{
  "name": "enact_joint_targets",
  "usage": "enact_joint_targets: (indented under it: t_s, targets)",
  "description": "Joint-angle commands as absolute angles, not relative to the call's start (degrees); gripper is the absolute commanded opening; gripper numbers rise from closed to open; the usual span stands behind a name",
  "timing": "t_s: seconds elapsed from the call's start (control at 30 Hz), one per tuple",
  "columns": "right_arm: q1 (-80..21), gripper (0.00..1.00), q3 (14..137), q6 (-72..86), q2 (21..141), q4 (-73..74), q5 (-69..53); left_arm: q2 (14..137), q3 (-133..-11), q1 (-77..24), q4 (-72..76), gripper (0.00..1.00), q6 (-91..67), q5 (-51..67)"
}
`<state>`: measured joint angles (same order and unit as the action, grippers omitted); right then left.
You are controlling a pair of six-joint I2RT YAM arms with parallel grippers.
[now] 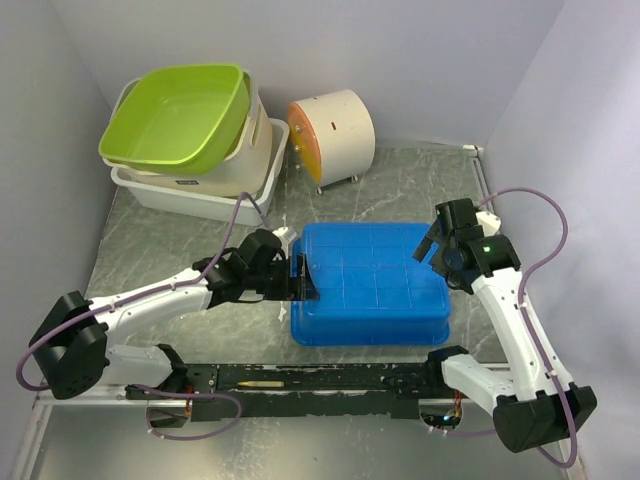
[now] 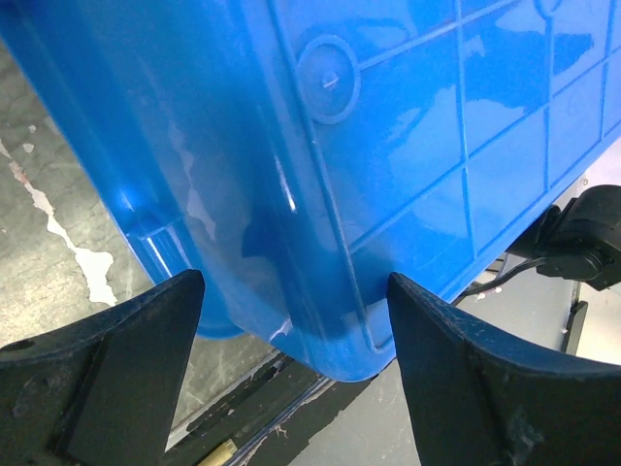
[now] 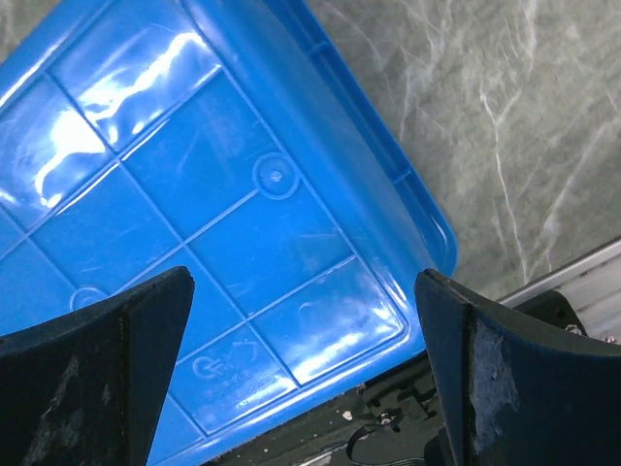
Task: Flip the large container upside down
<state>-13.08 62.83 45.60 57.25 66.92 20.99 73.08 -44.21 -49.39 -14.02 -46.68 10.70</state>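
The large blue container (image 1: 370, 283) lies upside down on the table, its ribbed base facing up. My left gripper (image 1: 300, 277) is open at its left end, jaws spread either side of the container's near left corner (image 2: 340, 291) without gripping it. My right gripper (image 1: 432, 245) is open above the container's right end, clear of it; the ribbed base (image 3: 194, 204) fills the right wrist view between the spread jaws.
A green tub (image 1: 180, 115) sits stacked in a cream tub (image 1: 250, 165) and a white tray (image 1: 190, 200) at the back left. A cream and orange cylinder (image 1: 332, 133) stands at the back centre. A black rail (image 1: 320, 378) runs along the near edge.
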Motion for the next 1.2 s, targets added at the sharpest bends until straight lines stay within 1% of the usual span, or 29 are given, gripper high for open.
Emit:
enact_joint_targets:
  t_s: [0.0,0.2,0.37,0.47,0.57,0.7,0.8,0.97,1.17]
  targets:
    - [-11.2,1.0,61.4,49.6,58.0,67.7,20.7,73.7,-45.8,-50.8,-12.3,0.87,-45.0,9.6]
    - [-6.1,1.0,61.6,49.6,59.5,66.9,17.3,72.7,-45.5,-51.5,-12.9,0.87,-43.5,7.8]
    - [-0.4,1.0,62.7,46.4,61.1,65.3,10.6,71.2,-45.1,-51.6,-13.0,0.87,-41.7,6.5]
    - [1.4,1.0,63.5,46.5,61.2,65.9,9.0,71.4,-46.2,-51.6,-14.4,0.88,-40.6,7.5]
    - [1.8,1.0,64.8,49.1,60.7,68.3,11.3,72.9,-47.8,-51.6,-16.0,0.88,-39.6,9.3]
    - [1.8,1.0,67.4,54.1,60.5,75.5,19.7,74.0,-48.5,-51.6,-15.5,0.89,-38.8,12.4]
    - [1.8,1.0,66.0,54.8,59.5,78.0,22.7,75.7,-49.2,-51.6,-15.2,0.89,-38.3,15.4]
    - [1.8,1.0,62.0,53.6,55.5,76.1,17.9,77.6,-49.7,-51.6,-13.9,0.88,-38.1,19.8]
    - [1.8,1.0,60.8,55.2,53.4,79.1,16.8,76.5,-48.6,-51.7,-11.4,0.88,-38.3,23.5]
